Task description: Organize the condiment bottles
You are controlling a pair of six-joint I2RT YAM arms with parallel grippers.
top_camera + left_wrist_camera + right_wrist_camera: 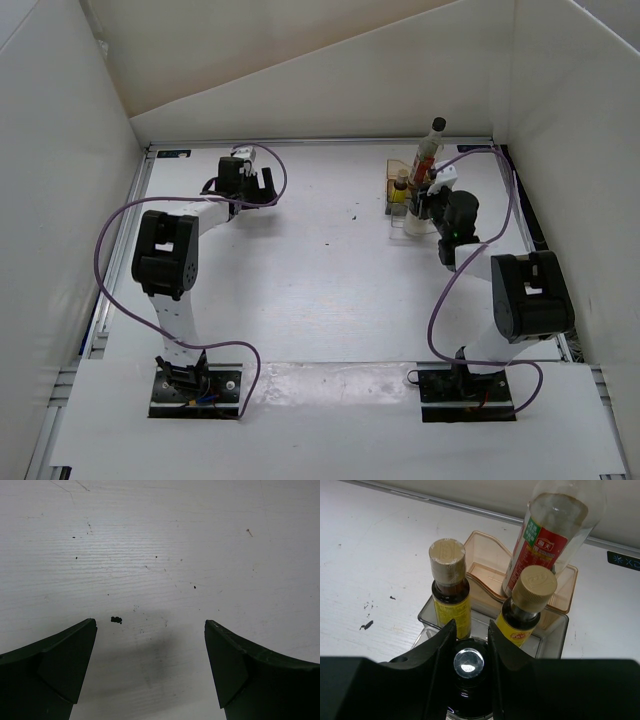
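**Left gripper** (150,625): over the far-left part of the white wooden table (320,260). Jaws spread wide with nothing between them. A small black speck (116,620) lies on the board just inside the left fingertip.

**Right gripper** (470,630): at the near edge of the tray, far right of the table. Jaws drawn narrow, one dark finger (442,647) on each side of the cap of the nearest bottle. They appear to press on the cap, though the contact itself is partly shadowed.

**Clear, brownish rectangular plastic tray** (480,536): stepped, with a greyer front section. It stands near the table's far-right corner.

**Tall clear bottle with red label and black cap** (545,545): stands in the rear brownish section of the tray, right side, leaning slightly. The cap shows only in the top view.

**Small yellow-labelled bottle with tan-brown cap, left one** (451,602): upright in the tray's front section, just beyond the left finger.

**Small yellow-labelled bottle with tan-brown cap, right one** (520,625): upright beside the first and apart from it, directly in front of the tall bottle.

**Dark-capped bottle** (468,662): nearest the camera, in front of the two yellow bottles and between the fingers. Only its shiny-topped cap is plain. Whether it stands inside the tray's front edge or on the table just before it cannot be told.
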